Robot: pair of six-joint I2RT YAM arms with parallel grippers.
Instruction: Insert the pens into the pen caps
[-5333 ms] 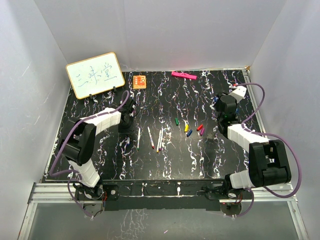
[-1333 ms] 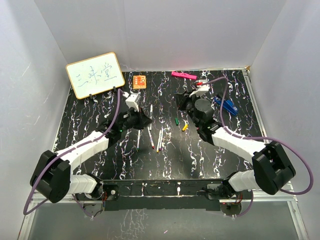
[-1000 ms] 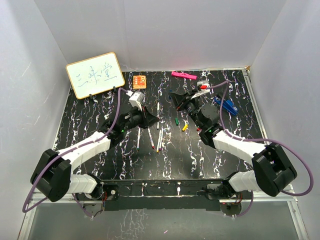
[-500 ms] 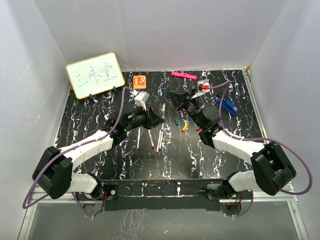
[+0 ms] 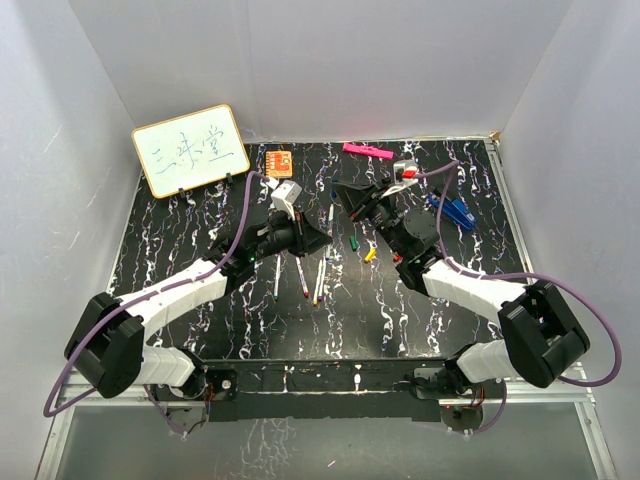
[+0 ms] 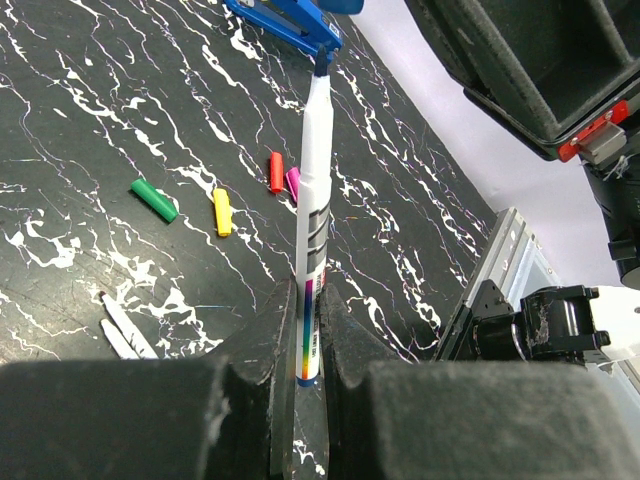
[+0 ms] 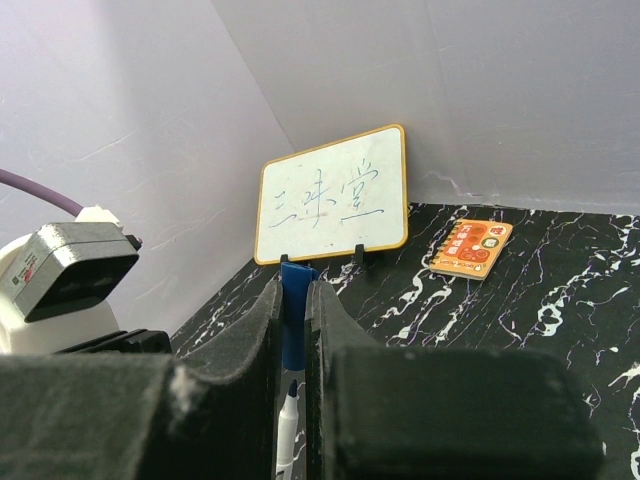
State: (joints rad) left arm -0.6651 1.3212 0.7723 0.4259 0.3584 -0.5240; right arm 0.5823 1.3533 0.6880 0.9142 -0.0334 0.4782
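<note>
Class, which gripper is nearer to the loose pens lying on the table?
Left. The left gripper, gripping a pen, hangs just beyond the loose pens; the right gripper, gripping a blue cap, is farther back and to their right.

Both arms lean in over the black marbled table (image 5: 150, 230). The left gripper (image 5: 318, 232) and right gripper (image 5: 350, 195) are close together mid-table, with a pen (image 5: 329, 216) upright at the left one's tip. More pens (image 5: 301, 278) lie nearer the bases. A green cap (image 5: 354, 242) and a yellow cap (image 5: 370, 255) lie to their right.
</note>
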